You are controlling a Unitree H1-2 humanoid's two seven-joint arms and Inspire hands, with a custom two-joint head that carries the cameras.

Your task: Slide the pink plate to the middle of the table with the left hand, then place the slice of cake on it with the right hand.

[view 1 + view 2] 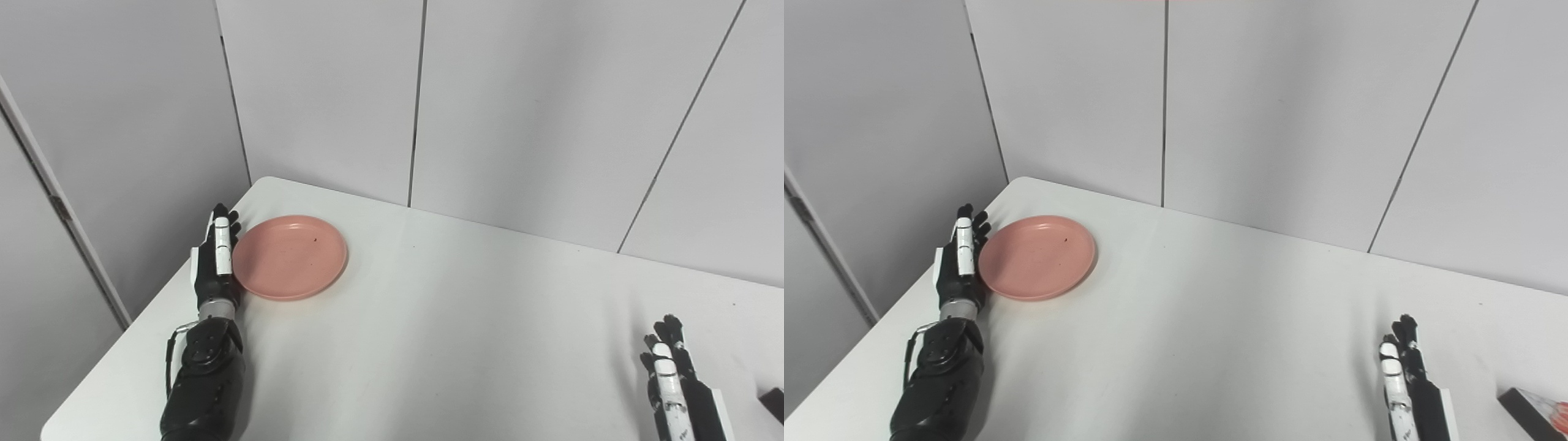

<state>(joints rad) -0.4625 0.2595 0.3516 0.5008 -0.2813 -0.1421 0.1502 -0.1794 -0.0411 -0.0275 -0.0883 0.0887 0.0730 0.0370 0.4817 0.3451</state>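
Nearest you, at the bottom right of the table (pixel 465 343), your right hand (pixel 1409 383) stands edge-up with its fingers straight and held close side by side, gripping nothing. Just to its right, at the frame's edge, sits the slice of cake (pixel 1538 411): a dark slab with a white and red top, apart from the hand and only partly in view. Both lie well away from the plate (pixel 289 256), across the table from it.

Your left arm comes in at the bottom left and runs up toward the plate. Your left hand (pixel 215 260) sits just beside the plate's left rim, fingers stretched out straight and together, pointing toward the far edge of the table. It grips nothing; you cannot tell from here whether it is actually touching the rim.

The pink plate lies flat and bare near the far left corner of the table, well left of the table's middle. Behind the plate stand plain grey wall panels (pixel 508 98).
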